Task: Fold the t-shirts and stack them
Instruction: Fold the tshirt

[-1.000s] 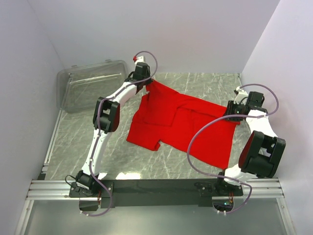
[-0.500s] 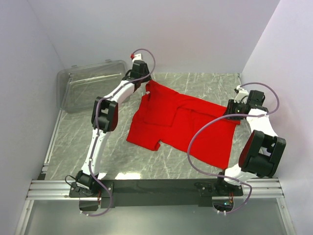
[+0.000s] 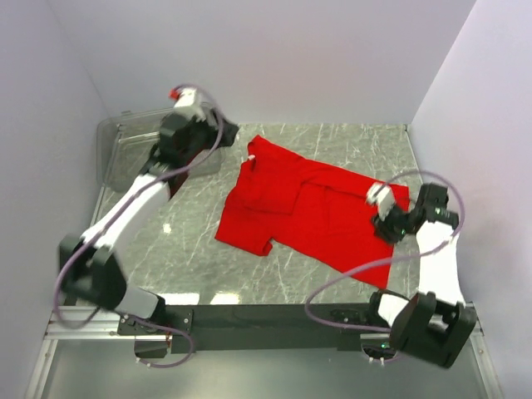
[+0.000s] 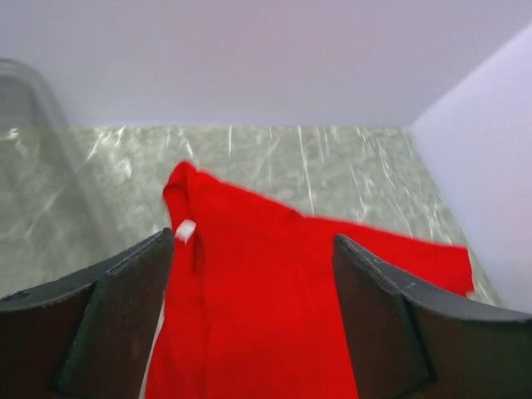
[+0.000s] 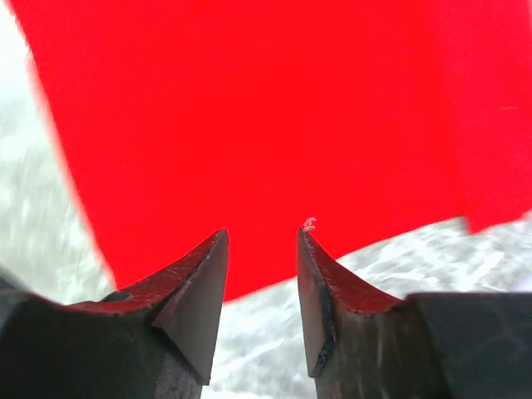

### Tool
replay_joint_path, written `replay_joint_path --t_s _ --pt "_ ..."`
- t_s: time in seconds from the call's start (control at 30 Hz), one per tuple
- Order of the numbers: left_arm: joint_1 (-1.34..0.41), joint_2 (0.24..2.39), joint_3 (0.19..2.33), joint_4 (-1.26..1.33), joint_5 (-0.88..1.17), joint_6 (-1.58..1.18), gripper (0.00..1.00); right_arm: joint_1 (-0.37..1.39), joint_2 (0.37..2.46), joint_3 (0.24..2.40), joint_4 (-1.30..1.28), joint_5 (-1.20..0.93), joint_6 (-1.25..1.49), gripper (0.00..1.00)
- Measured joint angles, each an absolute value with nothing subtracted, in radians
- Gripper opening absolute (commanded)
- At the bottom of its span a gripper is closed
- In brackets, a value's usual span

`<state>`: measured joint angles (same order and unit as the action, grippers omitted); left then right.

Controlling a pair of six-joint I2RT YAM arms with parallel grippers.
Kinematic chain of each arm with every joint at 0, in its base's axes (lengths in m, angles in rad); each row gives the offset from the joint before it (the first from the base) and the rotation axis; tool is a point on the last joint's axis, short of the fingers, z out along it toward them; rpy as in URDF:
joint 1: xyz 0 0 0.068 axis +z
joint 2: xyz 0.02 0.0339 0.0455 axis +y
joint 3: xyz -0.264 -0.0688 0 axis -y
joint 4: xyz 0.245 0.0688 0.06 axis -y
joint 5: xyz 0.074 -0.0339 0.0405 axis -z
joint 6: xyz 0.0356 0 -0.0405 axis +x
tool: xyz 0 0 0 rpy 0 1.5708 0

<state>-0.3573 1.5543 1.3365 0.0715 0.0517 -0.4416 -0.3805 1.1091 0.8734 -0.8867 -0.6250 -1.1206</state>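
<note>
With the red t-shirt [image 3: 307, 212] lying flat mid-frame, my left gripper [image 4: 252, 249] wide and empty at upper left, and my right gripper [image 5: 262, 237] slightly parted over its right side, I think I must grab edges to fold.

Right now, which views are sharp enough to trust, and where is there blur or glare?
Top view: sharp except for the blurred moving arms, and evenly lit, with white glare patches on the table near the front edge. Left wrist view: soft, the shirt hazy, the bin a smear at left. Right wrist view: the shirt is a blurred flat red, only the tips of the right hand look crisp.
</note>
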Motion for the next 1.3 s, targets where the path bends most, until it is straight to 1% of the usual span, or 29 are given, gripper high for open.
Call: replay_joint_path --t_s 0.07,0.17,0.3,0.33,0.4,0.47,0.63,0.67,0.8,1.0,1.1,1.3 --pt "-0.334 1.411 1.193 0.091 0.089 -0.450 0.83 -0.380 1.040 0.812 -0.960 -0.606 -1.242 0.48" --pt "-0.271 1.321 1.032 0.100 0.160 -0.487 0.83 -0.366 0.948 0.721 -1.072 -0.557 -1.385 0.49" --pt "-0.208 1.350 0.852 0.058 0.251 -0.550 0.82 -0.328 0.823 0.646 -1.193 -0.499 -1.494 0.56" --pt "-0.204 1.370 0.815 0.041 0.274 -0.569 0.80 -0.321 0.795 0.637 -1.213 -0.489 -1.510 0.59" --pt "-0.202 1.403 0.766 0.007 0.306 -0.591 0.76 -0.311 0.759 0.629 -1.233 -0.471 -1.530 0.61" --pt "-0.202 1.448 0.757 -0.035 0.336 -0.603 0.74 -0.303 0.733 0.628 -1.249 -0.456 -1.541 0.61" --pt "-0.202 1.518 0.759 -0.074 0.368 -0.591 0.73 -0.281 0.756 0.628 -1.295 -0.431 -1.567 0.61" --pt "-0.202 1.536 0.767 -0.090 0.374 -0.582 0.70 -0.278 0.759 0.628 -1.296 -0.431 -1.568 0.61" --pt "-0.202 1.607 0.829 -0.140 0.423 -0.540 0.70 -0.271 0.756 0.628 -1.296 -0.430 -1.565 0.61" --pt "-0.202 1.614 0.852 -0.222 0.458 -0.492 0.69 -0.268 0.727 0.628 -1.296 -0.421 -1.561 0.61" --pt "-0.202 1.615 0.852 -0.250 0.467 -0.491 0.66 -0.266 0.720 0.628 -1.294 -0.415 -1.548 0.60" --pt "-0.202 1.646 0.852 -0.251 0.486 -0.494 0.66 -0.260 0.729 0.628 -1.290 -0.402 -1.526 0.59"
